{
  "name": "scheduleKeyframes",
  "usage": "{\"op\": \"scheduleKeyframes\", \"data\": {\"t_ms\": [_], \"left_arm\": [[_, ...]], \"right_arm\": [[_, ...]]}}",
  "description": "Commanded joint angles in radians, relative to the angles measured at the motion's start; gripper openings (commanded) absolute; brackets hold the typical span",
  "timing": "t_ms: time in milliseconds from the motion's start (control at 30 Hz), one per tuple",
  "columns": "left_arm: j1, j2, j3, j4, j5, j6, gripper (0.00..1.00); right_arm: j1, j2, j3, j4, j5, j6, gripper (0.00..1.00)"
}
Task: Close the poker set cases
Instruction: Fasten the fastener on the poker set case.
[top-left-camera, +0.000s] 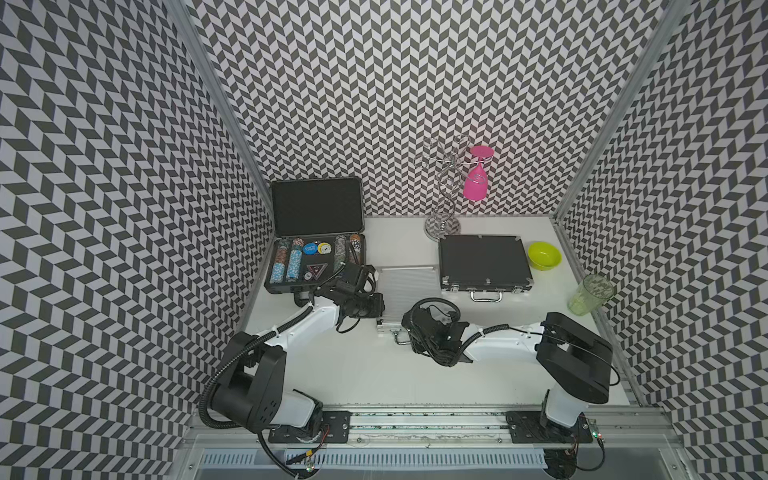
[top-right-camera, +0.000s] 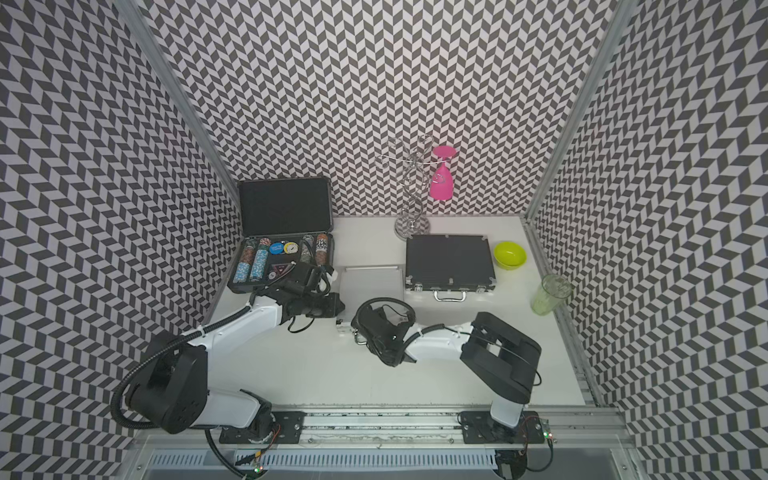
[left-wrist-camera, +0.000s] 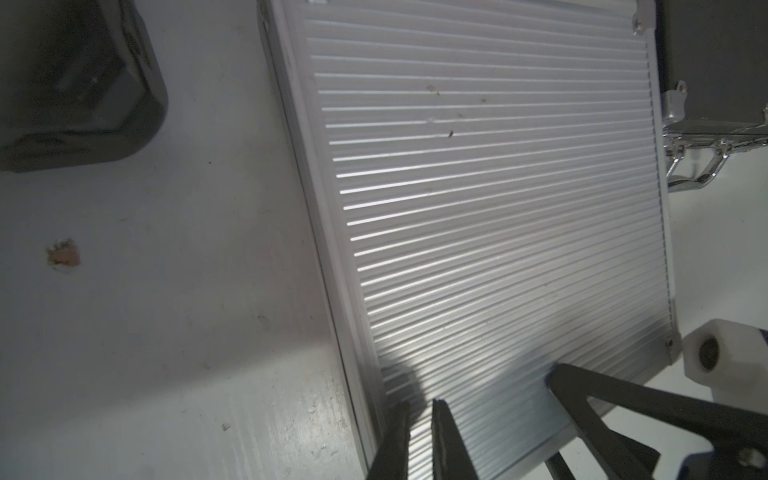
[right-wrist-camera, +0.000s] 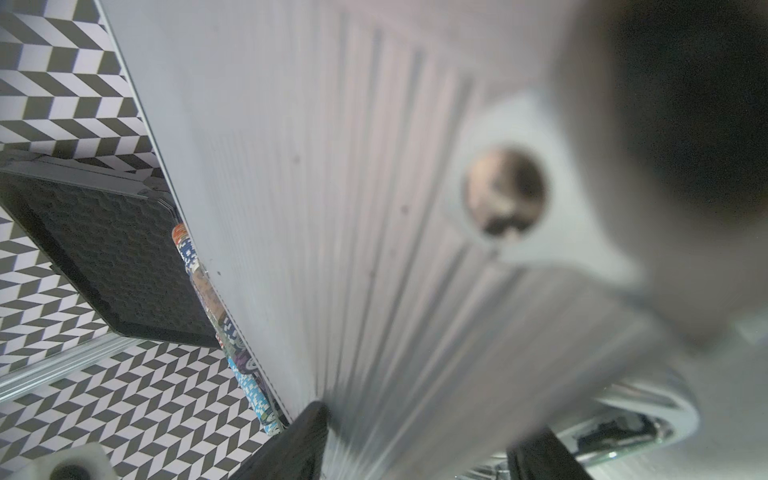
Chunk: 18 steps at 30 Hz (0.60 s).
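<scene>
Left gripper (left-wrist-camera: 420, 404), pinched empty, and right gripper (right-wrist-camera: 424, 424), spread wide, sit at the shut silver case (top-left-camera: 405, 286). The black case (top-left-camera: 484, 257) is shut. The chip case (top-left-camera: 318, 205) is open.

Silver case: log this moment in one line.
silver case lid down | left gripper shut, over lid | right gripper open at front edge | chip case open

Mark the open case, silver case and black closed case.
open case (top-left-camera: 318, 206): in a top view, raised lid's lining.
silver case (top-left-camera: 402, 291): in a top view, ribbed lid.
black closed case (top-left-camera: 484, 258): in a top view, lid centre.
</scene>
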Motion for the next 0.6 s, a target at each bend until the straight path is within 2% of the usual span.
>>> {"op": "scheduleKeyframes", "data": {"t_ms": [0,267,400,567], "left_arm": [[0.007,0.004,-0.038,-0.068,-0.022,0.005,0.16],[0.007,0.006,-0.049,-0.057,-0.019,0.0,0.16],[0.007,0.014,-0.033,-0.066,-0.02,0.006,0.16],[0.006,0.013,-0.007,-0.077,-0.018,0.003,0.16]], "right_arm": [[-0.011,0.047,-0.007,0.044,-0.021,0.055,0.62],[-0.016,0.052,-0.039,0.071,-0.048,0.066,0.58],[-0.02,0.017,-0.035,0.057,-0.043,0.026,0.69],[-0.022,-0.034,-0.018,0.045,-0.045,-0.074,0.74]]}}
